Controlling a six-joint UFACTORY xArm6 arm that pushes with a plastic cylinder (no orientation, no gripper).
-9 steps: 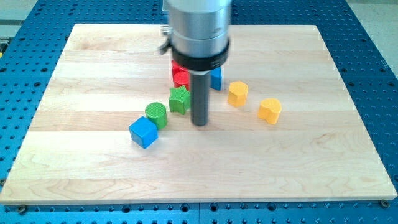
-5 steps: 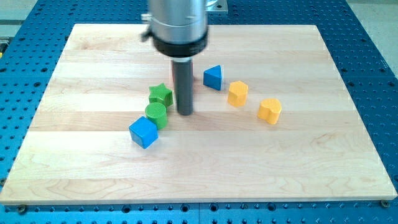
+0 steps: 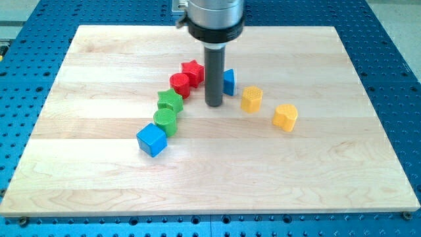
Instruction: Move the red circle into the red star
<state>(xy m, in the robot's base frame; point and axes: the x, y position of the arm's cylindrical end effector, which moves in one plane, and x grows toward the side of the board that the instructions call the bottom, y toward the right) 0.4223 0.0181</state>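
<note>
Blue cube (image 3: 151, 140): nearest you, toward the view's bottom left of the cluster, on the board (image 3: 316, 171).
Green circle (image 3: 165, 121): just up and right of the blue cube, touching it or nearly so.
Green star (image 3: 170, 101): directly above the green circle, pressed close to it.
Yellow blocks: you see two on the view's right, one (image 3: 285, 116) lower and farther right, the other (image 3: 251, 99) up and left of it; their exact shapes are hard to make out.
My tip (image 3: 213, 105): it sits on the board right of the green star and left of the nearer-centre yellow block, apart from both.
Pincer: you have none to read here; the arm ends in the rod alone, so wide or narrow does not apply.
Red circle (image 3: 179, 85): up and left of my tip, just above the green star.
Red star (image 3: 192, 71): just up and right of the red circle, and the two look to be touching.
Blue block (image 3: 228, 81): partly hidden behind the rod, on its right side; it is a triangle.
</note>
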